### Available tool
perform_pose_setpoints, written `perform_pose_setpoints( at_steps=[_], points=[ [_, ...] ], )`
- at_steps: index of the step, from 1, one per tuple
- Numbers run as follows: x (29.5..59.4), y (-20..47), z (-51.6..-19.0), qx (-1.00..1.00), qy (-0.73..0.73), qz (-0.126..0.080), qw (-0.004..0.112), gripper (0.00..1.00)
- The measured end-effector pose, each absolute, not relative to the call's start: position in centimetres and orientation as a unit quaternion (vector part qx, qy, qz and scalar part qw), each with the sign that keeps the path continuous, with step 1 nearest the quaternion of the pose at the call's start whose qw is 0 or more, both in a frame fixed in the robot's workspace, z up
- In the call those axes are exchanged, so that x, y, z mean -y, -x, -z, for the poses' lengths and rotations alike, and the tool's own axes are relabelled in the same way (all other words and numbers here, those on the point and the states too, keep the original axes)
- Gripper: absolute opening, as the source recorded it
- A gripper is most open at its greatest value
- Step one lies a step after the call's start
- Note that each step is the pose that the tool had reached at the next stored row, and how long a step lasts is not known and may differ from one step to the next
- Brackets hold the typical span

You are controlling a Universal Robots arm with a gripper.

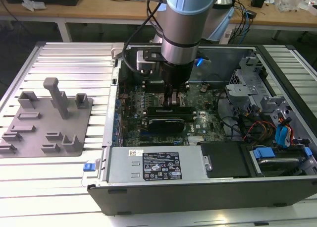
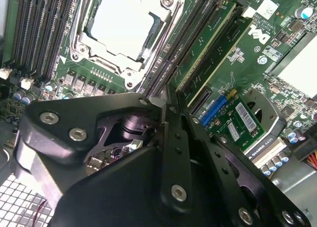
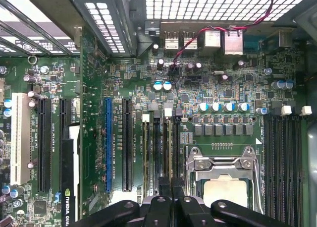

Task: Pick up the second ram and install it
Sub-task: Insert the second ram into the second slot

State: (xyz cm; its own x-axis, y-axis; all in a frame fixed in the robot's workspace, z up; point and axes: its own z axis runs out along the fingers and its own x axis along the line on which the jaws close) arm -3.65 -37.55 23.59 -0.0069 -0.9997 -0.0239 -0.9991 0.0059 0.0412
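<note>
Nearest the wrist cameras, the gripper [image 2: 161, 105] is seen with its black fingers [image 3: 161, 203] drawn close together, a thin slit alone being left between them. It is judged to be pinched on the top edge of the second ram [image 2: 203, 46], the green stick that runs away from the fingertips in the second wrist view. The stick is held upright over a memory slot just beside the CPU socket [image 2: 121, 24], and whether it is fully seated cannot be told. A second green stick [image 2: 220, 56] is stood in the neighbouring slot, close alongside and parallel. For the step to be done well, the stick should be kept square to the slot along its whole length, so that both ends are pressed down evenly. Force should be applied straight down rather than at a slant, since the neighbouring stick could be knocked. The white latches [image 3: 168, 112] at the slot ends should be left free to close. Beyond the socket, a further bank of black memory slots [image 3: 282, 152] is seen unfilled. In the exterior view, the arm [image 1: 185, 19] is lowered into the open computer case [image 1: 158, 167]. A grey tray [image 1: 47, 118] with upright blocks is set well apart on the exterior view's left.
</note>
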Motion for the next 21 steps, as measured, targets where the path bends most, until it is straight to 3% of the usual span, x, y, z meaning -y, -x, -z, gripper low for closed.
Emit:
perform_pose_setpoints(
  at_steps=[21],
  points=[
    [37.6,3.7,-22.5,0.709,-0.705,0.023,0.006,0.09]
  ],
)
